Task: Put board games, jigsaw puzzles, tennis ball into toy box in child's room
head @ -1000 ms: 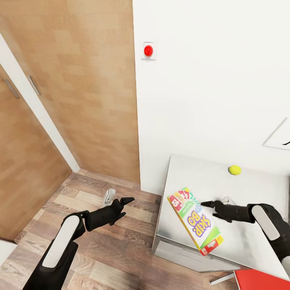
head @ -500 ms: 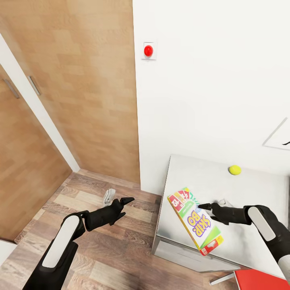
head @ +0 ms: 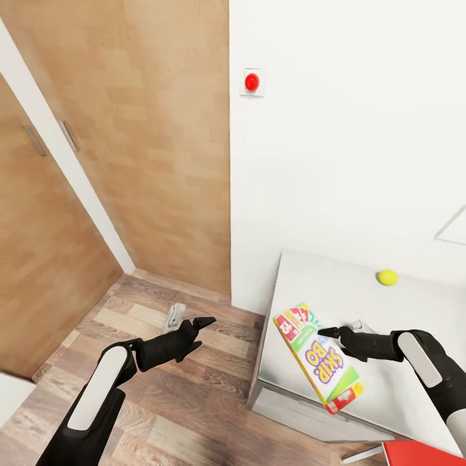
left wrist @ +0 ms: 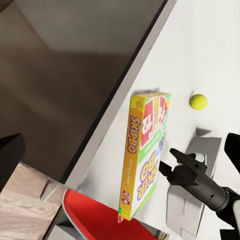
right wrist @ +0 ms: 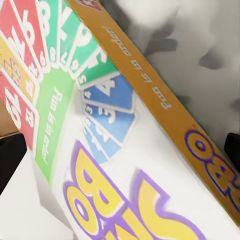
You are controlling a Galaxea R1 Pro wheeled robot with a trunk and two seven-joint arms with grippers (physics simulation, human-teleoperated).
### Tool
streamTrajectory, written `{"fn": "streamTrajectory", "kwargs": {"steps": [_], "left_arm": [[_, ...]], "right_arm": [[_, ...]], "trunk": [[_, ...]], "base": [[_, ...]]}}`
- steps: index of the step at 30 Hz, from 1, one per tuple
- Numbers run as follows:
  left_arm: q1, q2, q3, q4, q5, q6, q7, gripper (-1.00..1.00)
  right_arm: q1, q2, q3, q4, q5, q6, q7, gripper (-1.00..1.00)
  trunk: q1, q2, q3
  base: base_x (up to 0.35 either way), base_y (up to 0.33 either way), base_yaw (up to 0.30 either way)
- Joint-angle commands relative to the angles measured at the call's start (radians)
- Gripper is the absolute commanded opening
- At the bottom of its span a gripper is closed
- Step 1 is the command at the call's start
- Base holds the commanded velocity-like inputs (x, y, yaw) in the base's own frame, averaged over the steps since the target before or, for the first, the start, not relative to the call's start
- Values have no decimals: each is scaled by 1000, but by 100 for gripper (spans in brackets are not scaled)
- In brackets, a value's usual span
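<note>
Head view: the right pincer (head: pixel 325 333) is seen just over the Skip-Bo board game (head: pixel 318 356), its two dark fingertips pointing left at the box's upper face, with a wide gap between them and nothing gripped. Whether the tips touch the lid cannot be told. In the right wrist view the printed lid (right wrist: pixel 100 150) and its orange side band are very close, which suggests the pincer is almost on the box. The board game lies flat on the white table (head: pixel 401 382), at its left near part, with one long side close to the table's left edge. The tennis ball (head: pixel 387 277) rests farther back on the table, well apart from the box. A red surface (head: pixel 424 453) shows at the near right corner; it may be the toy box, though this cannot be confirmed. The left pincer (head: pixel 197 327) is held over the wooden floor (head: pixel 194 408), left of the table, holding nothing, its fingers apart.

The step in hand is judged to be the pick-up of the board game from the table. For the next move, the fingers need to be set across the box's thin edge, perhaps where it nears the table's edge, since the flat lid offers little to clamp.
</note>
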Motion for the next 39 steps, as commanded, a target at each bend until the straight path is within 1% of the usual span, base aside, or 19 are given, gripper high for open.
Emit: {"fn": "streamTrajectory", "kwargs": {"steps": [1, 27, 39], "left_arm": [[-1, 0, -1, 0, 10, 0, 10, 100], [-1, 1, -1, 1, 10, 0, 10, 100], [-1, 1, -1, 1, 10, 0, 10, 100]], "right_arm": [[1, 0, -1, 0, 13, 3, 7, 100], [1, -1, -1, 0, 12, 3, 8, 100], [1, -1, 0, -1, 11, 3, 8, 100]], "trunk": [[1, -1, -2], [1, -1, -2], [1, -1, 3]], "base": [[0, 0, 74], [0, 0, 19], [0, 0, 197]]}}
